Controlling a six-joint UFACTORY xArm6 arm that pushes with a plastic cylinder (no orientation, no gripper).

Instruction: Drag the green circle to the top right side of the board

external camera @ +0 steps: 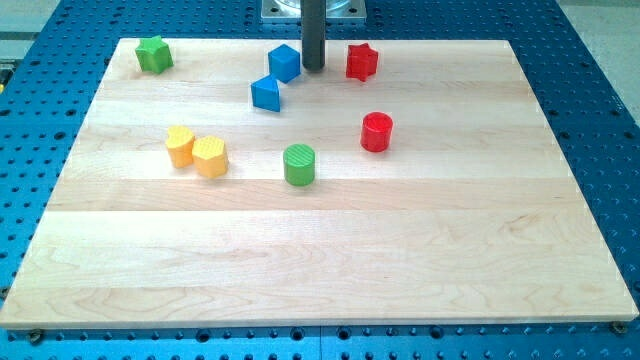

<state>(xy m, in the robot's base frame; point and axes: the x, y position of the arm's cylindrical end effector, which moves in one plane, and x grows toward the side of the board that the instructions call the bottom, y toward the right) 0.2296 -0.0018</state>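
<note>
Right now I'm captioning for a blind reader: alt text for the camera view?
My tip rests at the board's top, between a blue cube and a red star, far from the green circle at centre.

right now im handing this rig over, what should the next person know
My tip sits at the view's top, between the blue cube and the red star, touching neither.
The green circle stands near the board's middle, left of the red cylinder, well below my tip.
Done: nothing yet.
Left: get behind the green circle and push it to the top right.
</note>
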